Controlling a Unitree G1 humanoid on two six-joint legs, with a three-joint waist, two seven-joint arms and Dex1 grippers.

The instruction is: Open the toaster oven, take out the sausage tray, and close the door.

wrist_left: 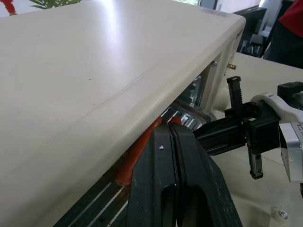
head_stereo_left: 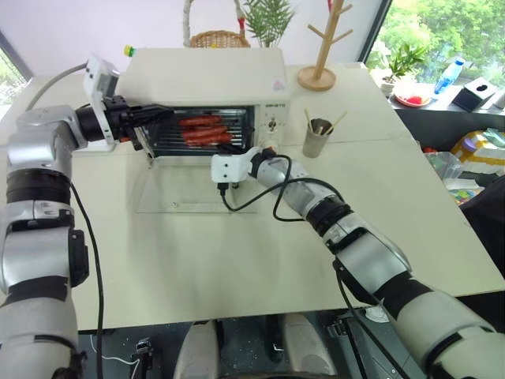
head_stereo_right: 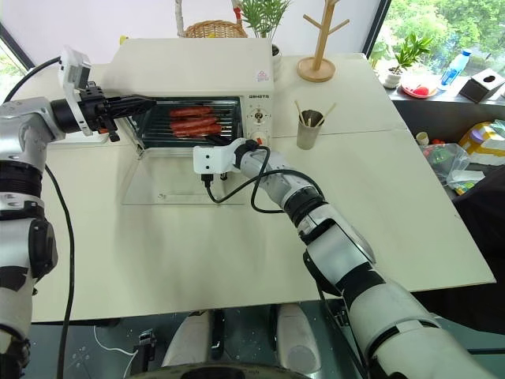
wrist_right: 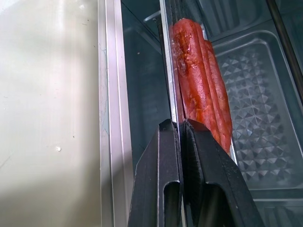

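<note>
The cream-white toaster oven (head_stereo_left: 205, 75) stands at the back of the table. Its glass door (head_stereo_left: 185, 189) lies folded down flat in front of it. Inside, the sausage tray (wrist_right: 255, 123) holds reddish sausages (head_stereo_left: 203, 130) on a wire rack. My right gripper (wrist_right: 180, 124) reaches in over the door, shut on the tray's thin metal front edge just ahead of the sausages. At the opening's upper left corner, under the oven's top lip, my left gripper (head_stereo_left: 167, 113) points across the opening, shut with nothing in it.
A cup of sticks (head_stereo_left: 318, 136) stands just right of the oven, with a wooden mug tree (head_stereo_left: 319, 47) behind it. A wicker basket (head_stereo_left: 217, 38) and a plant sit behind the oven. My right wrist's black cable (head_stereo_left: 237, 201) hangs over the door.
</note>
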